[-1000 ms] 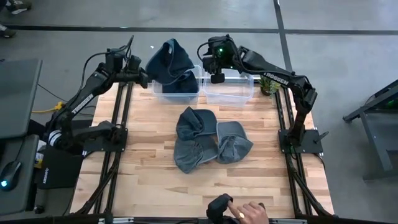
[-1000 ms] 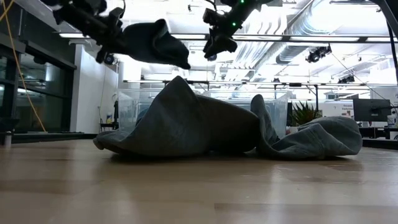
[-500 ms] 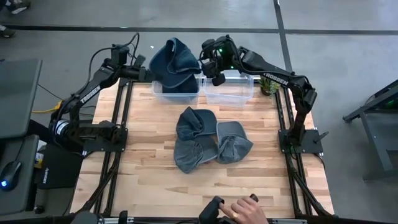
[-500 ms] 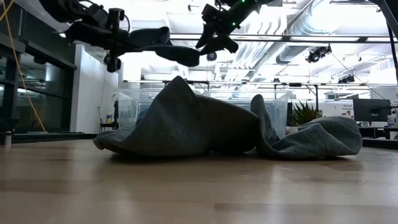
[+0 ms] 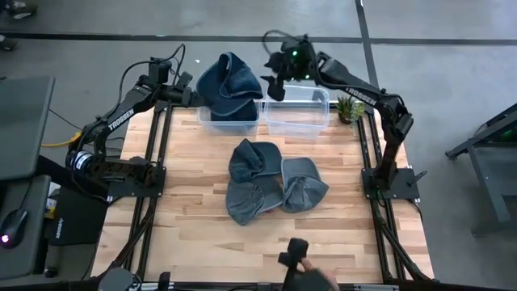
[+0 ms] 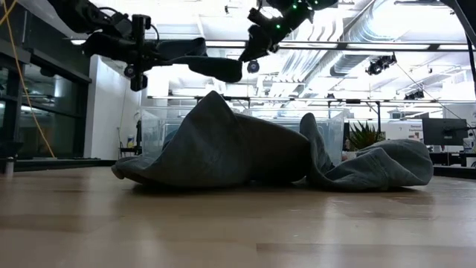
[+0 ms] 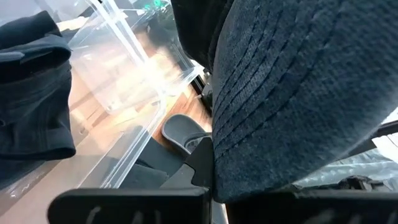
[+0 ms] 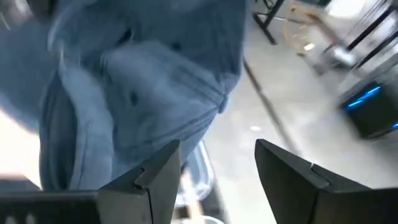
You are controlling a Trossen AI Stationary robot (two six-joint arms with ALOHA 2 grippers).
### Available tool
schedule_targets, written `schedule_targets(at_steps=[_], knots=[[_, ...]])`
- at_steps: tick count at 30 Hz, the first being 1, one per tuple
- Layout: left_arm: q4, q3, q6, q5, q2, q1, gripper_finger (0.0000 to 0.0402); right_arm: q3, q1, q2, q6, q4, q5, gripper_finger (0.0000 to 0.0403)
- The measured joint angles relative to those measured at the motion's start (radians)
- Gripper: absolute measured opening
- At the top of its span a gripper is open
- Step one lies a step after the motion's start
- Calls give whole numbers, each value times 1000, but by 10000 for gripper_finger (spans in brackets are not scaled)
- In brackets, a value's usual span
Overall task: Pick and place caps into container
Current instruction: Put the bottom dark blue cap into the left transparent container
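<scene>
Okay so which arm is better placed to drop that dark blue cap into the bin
The left. Its gripper is shut on the dark blue cap, holding it over the left clear bin. The right gripper is open and empty beside the cap, above the right clear bin.

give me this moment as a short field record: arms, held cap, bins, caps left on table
left gripper: shut on dark blue cap, held above left bin
right gripper: open, beside the held cap, above right bin
bins: two clear, side by side at the table's far edge
caps on table: grey pile at centre
</scene>
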Motion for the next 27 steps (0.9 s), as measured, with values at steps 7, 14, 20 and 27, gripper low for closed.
schedule_targets(at_steps=[7, 14, 20, 27], knots=[[7, 0, 23, 3, 0, 0, 5, 17, -185, 0, 375, 123, -469, 200], [58, 0, 0, 88, 28, 0, 5, 17, -247, 16, 470, 212, -726, 200], [39, 0, -3, 112, 85, -1, 5, 17, -208, 97, 468, 218, -713, 200], [-29, 0, 4, 135, 95, -1, 5, 15, -204, 161, 501, 237, -649, 200]])
